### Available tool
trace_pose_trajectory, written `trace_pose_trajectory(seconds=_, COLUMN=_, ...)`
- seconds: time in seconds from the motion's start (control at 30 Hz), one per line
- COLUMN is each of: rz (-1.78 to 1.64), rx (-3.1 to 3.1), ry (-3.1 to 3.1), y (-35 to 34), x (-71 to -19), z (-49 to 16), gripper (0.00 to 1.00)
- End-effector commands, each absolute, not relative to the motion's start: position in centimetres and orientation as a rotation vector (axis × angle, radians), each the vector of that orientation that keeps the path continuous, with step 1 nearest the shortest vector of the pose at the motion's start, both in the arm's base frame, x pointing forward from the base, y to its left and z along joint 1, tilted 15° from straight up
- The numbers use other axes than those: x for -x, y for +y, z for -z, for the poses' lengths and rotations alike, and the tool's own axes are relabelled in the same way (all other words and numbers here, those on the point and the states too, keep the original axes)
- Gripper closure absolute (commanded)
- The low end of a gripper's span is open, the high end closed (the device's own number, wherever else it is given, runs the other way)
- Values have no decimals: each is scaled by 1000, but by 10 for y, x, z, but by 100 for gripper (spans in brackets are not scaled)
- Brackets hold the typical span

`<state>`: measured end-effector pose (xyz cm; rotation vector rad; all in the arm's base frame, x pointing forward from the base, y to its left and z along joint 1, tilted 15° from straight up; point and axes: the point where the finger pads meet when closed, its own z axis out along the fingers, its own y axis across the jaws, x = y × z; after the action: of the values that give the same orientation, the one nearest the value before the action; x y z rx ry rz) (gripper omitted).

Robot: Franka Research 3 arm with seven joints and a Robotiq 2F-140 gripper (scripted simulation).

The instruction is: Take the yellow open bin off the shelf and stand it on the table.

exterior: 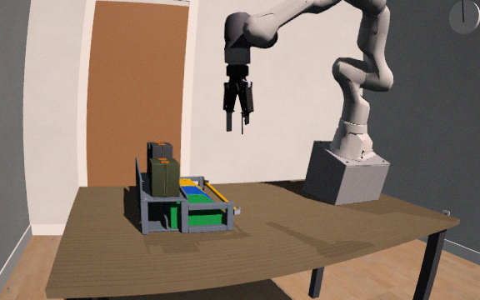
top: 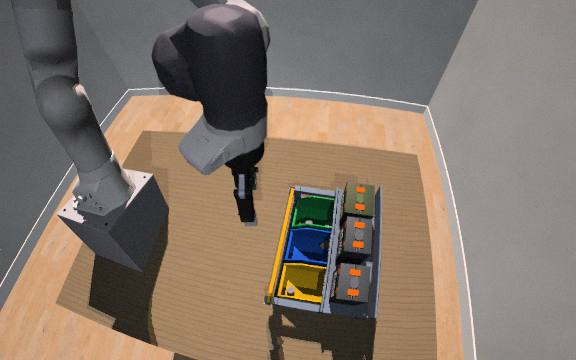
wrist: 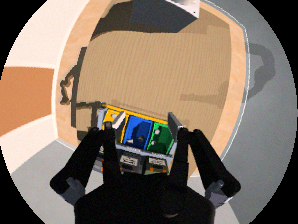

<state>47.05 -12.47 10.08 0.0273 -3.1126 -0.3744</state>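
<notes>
Wooden table top [top: 208, 260] [exterior: 265, 242] [wrist: 155, 65], yellow bin [top: 304, 281] [exterior: 189, 182] [wrist: 110, 118] shelved below and off to one side of tool [top: 248, 221] [exterior: 236, 130] [wrist: 146, 121], fingers apart

- You see a brown door [exterior: 136, 92] at upper left of the exterior frame.
- Your wood-grained counter [top: 208, 280] [exterior: 240, 250] [wrist: 155, 65] spans that view's lower half.
- Grey wall [top: 528, 150] [exterior: 440, 112] fills your right edge.
</notes>
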Motion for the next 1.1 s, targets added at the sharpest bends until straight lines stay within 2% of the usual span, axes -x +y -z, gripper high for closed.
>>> trace_pose_trajectory(seconds=0.0, rz=318, rx=97, ry=-3241, y=-139, x=-485, z=-104, gripper=43)
trace_pose_trajectory(seconds=0.37, rz=355, rx=109, ry=-3260, y=-134, x=-481, z=-104, gripper=43)
trace_pose_trajectory(seconds=0.5, rz=367, rx=329, ry=-3414, y=-140, x=-484, z=-105, gripper=43)
trace_pose_trajectory(seconds=0.93, rz=433, rx=262, ry=-3400, y=-133, x=-479, z=-104, gripper=43)
trace_pose_trajectory(seconds=1.07, rz=372, rx=432, ry=-3476, y=-143, x=-485, z=-107, gripper=43)
